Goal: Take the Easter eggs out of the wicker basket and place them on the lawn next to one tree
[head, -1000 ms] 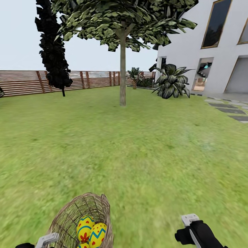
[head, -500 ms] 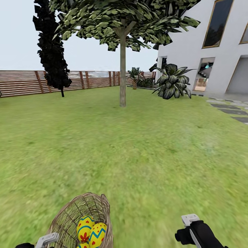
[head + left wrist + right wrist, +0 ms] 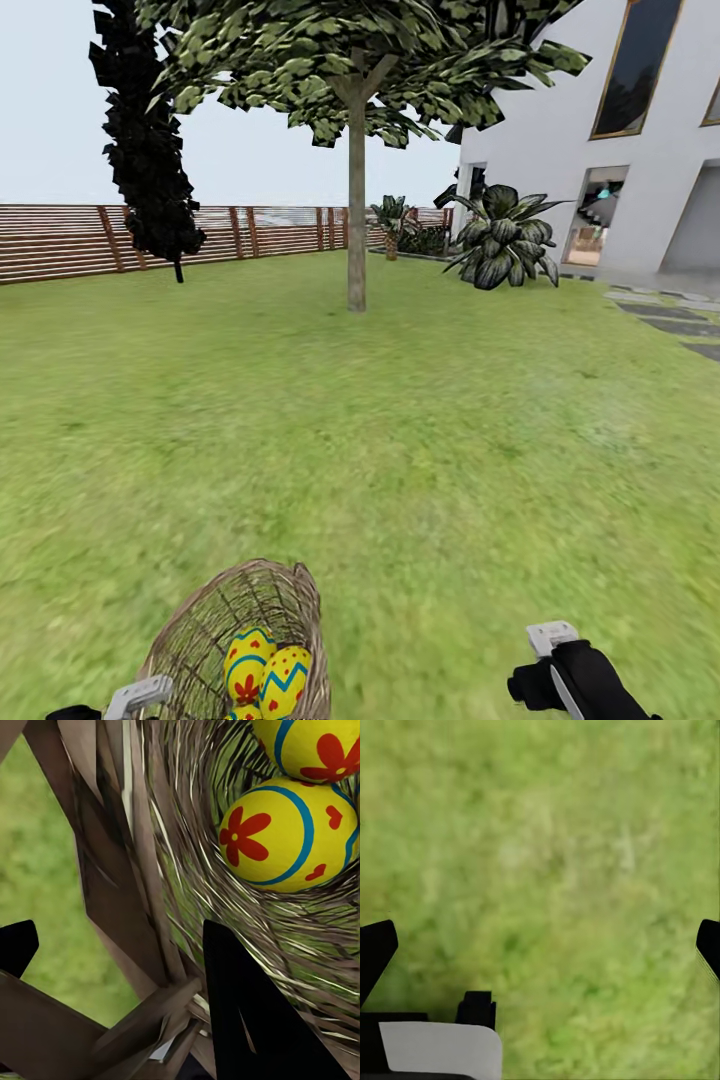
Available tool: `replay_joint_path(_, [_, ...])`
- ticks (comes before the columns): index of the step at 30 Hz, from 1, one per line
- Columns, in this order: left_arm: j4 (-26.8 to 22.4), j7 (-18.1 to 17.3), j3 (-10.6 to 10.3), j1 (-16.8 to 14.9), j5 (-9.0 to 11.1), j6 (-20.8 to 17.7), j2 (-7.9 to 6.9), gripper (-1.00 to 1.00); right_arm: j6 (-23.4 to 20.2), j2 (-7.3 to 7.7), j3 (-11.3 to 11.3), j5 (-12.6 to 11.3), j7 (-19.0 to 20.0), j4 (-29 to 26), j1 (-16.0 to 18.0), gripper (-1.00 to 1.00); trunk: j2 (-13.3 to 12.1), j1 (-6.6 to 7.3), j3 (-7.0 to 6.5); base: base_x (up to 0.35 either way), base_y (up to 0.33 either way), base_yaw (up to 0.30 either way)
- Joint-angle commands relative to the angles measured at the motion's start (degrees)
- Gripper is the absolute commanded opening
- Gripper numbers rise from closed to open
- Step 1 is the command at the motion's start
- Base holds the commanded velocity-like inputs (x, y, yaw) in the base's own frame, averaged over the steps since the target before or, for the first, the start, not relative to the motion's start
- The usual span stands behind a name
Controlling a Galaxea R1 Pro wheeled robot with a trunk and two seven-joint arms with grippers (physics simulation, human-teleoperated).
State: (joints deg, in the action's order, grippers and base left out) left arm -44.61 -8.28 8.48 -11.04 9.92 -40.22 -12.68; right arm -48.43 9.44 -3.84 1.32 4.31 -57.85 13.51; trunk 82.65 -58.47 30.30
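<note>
Far left, the black tree (image 3: 148, 150) stands against the slat fence (image 3: 60, 238). Down at the near edge of the lawn (image 3: 400, 420), the wicker basket (image 3: 215, 625) hangs tipped in the left gripper (image 3: 112, 967), whose black fingers (image 3: 240, 1020) are clamped across its woven rim. The Easter eggs (image 3: 262, 672) sit inside, yellow with red flowers and blue bands. Straight ahead, well apart from the basket, rises the tree (image 3: 356, 200). Right gripper (image 3: 540, 945) hovers over bare grass, fingers wide apart. The white house (image 3: 600, 130) closes the right side
</note>
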Motion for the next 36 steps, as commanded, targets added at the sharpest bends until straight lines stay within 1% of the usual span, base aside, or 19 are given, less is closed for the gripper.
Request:
replay_joint_path(1, [-0.1,-0.2,0.2,0.0,0.7,-0.4,-0.03,-1.0,-0.3,0.05,-0.1,0.2,0.2,-0.1,0.1,1.0,0.0,-0.03,0.06,0.339,0.0,0.0])
replay_joint_path(18, [-0.4,-0.4,0.2,0.0,0.7,-0.4,-0.08,-1.0,-0.3,0.13,0.3,0.0,0.3,-0.2,0.0,1.0,0.0,-0.03,0.06,0.339,0.0,0.0])
replay_joint_path(21, [-1.3,-0.4,0.5,0.0,0.5,-0.4,-1.13,-1.0,-0.3,0.07,0.2,0.2,0.2,-0.2,0.0,1.0,0.0,-0.03,0.06,0.339,0.0,0.0])
replay_joint_path(25, [-1.8,-0.4,0.3,0.0,0.4,-1.0,-1.13,-1.0,-0.3,0.16,0.3,0.3,0.1,-0.2,0.1,1.0,0.0,-0.03,0.06,0.339,0.0,0.0])
replay_joint_path(26, [-2.0,-0.3,0.2,0.0,0.0,-1.1,-1.24,-1.0,-0.3,0.42,0.4,0.3,0.1,-0.2,0.1,1.0,0.0,-0.03,0.06,0.339,0.0,0.0])
replay_joint_path(27, [-2.6,-0.2,-0.2,0.0,-1.5,-1.2,-1.25,-1.0,-0.3,0.7,0.4,0.3,0.1,-0.2,0.1,1.0,0.0,-0.03,0.06,0.339,0.0,0.0])
replay_joint_path(28, [-4.1,-0.2,-0.6,0.0,-4.4,-1.8,-1.06,-1.0,-0.3,0.78,0.4,0.3,0.1,-0.2,0.0,1.0,0.0,-0.03,0.06,0.339,0.0,0.0])
replay_joint_path(29, [-5.2,-0.4,-0.6,0.0,-6.2,-3.6,-0.88,-1.0,-0.3,0.78,0.4,0.3,0.1,-0.2,0.0,1.0,0.0,-0.03,0.06,0.339,0.0,0.0])
replay_joint_path(30, [-5.4,-0.6,-0.5,0.0,-6.9,-5.0,-0.86,-1.0,-0.3,0.82,0.4,0.3,0.1,-0.2,0.0,1.0,0.0,-0.03,0.06,0.339,0.0,0.0])
replay_joint_path(32, [-6.2,-0.8,-0.3,0.0,-7.6,-5.9,-1.14,-1.0,-0.3,0.97,0.5,0.2,0.1,-0.4,0.0,1.0,0.0,-0.03,0.06,0.339,0.0,0.0])
replay_joint_path(34, [-6.1,-0.9,1.6,0.0,-7.7,-6.1,-1.65,-1.0,-0.3,0.97,0.5,0.2,0.1,-0.5,0.1,1.0,0.0,-0.03,0.06,0.339,0.0,0.0])
replay_joint_path(36, [-6.0,-0.9,2.1,0.0,-7.7,-6.1,-1.44,-1.0,-0.3,1.01,0.5,0.3,0.1,-0.6,0.1,1.0,0.0,-0.03,0.06,0.339,0.0,0.0])
